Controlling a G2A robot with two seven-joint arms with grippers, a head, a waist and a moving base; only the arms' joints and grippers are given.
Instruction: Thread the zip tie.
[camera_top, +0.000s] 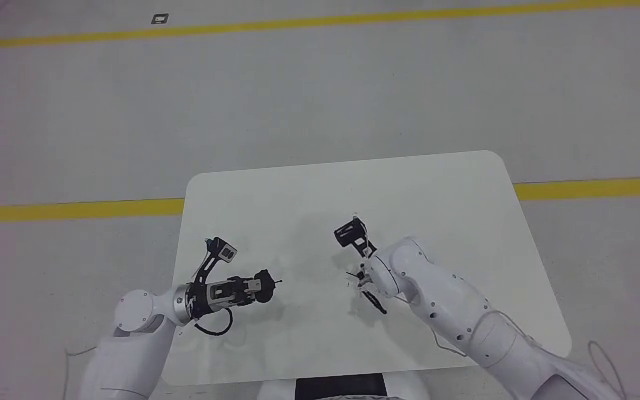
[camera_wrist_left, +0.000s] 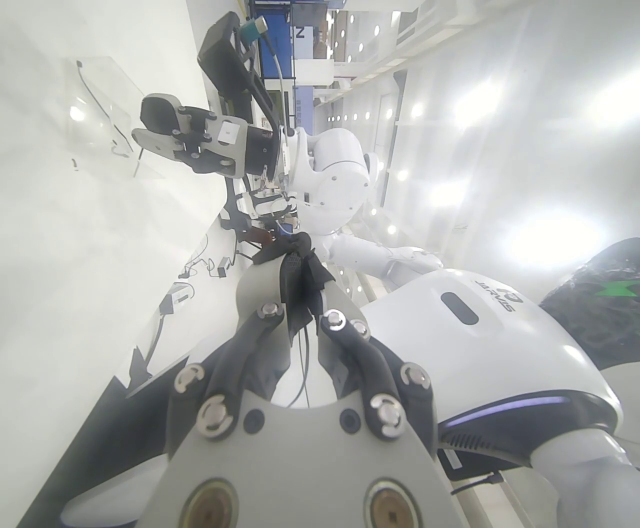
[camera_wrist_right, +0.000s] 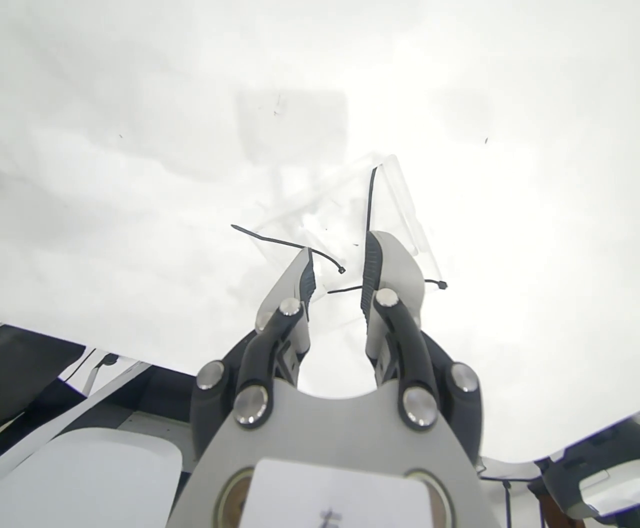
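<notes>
A white, round-cornered table (camera_top: 450, 190) is seen from above, with two white robot arms over its near side. The right gripper (camera_wrist_right: 337, 250) is held pointing down toward the near middle of the table, just above a clear plastic stand (camera_wrist_right: 400, 200). Its fingers (camera_wrist_right: 374, 260) are spread apart and nothing is gripped.

A first thin black zip tie (camera_wrist_right: 285, 244) is laid flat beside one finger, with its head between the two fingers. A second zip tie (camera_wrist_right: 370, 200) is seen running along the stand's clear edge. A third zip tie (camera_wrist_right: 435, 284) is partly hidden behind the other finger.

The left gripper (camera_wrist_left: 300, 280) is held apart from the right one, above the table's near left part. Its fingers are pressed together on a thin black strap (camera_wrist_left: 304, 360) that runs back toward the palm. Whether this strap is a zip tie cannot be told.
</notes>
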